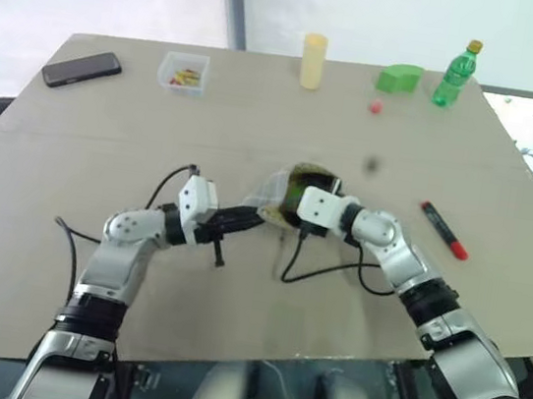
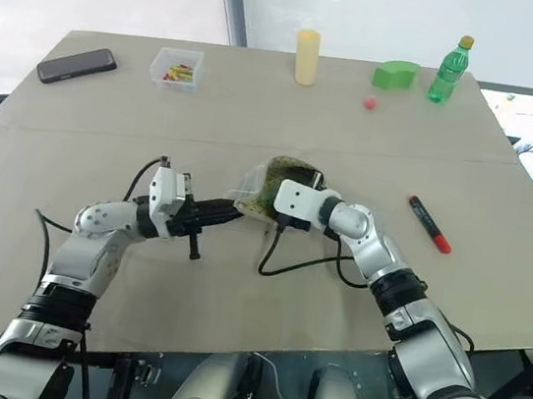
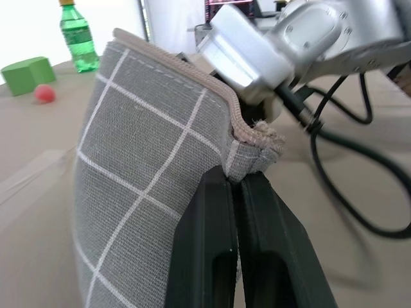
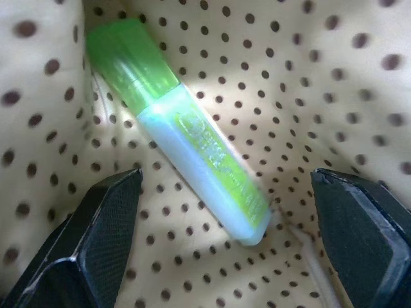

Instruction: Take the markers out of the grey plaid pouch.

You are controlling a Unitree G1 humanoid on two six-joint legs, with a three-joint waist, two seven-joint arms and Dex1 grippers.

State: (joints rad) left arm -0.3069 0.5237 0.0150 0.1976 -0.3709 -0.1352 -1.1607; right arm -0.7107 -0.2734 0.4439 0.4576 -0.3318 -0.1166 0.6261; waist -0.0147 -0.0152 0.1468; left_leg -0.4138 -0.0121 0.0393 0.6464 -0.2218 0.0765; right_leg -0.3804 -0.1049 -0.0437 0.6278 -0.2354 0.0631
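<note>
The grey plaid pouch [image 3: 148,167] is pinched at its edge by the closed left gripper [image 3: 239,186]. The green marker [image 4: 180,131] is seen inside, between the wide-spread right gripper [image 4: 225,212] fingers.

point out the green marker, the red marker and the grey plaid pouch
green marker [image 4: 192,160], right wrist view, mid barrel
red marker [image 1: 443,230], left eye view, middle of its body
grey plaid pouch [image 3: 141,167], left wrist view, outer fabric face

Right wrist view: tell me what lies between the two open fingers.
The green marker lies slantwise between the right gripper's open fingers, on the dotted yellowish lining inside the grey plaid pouch.
</note>
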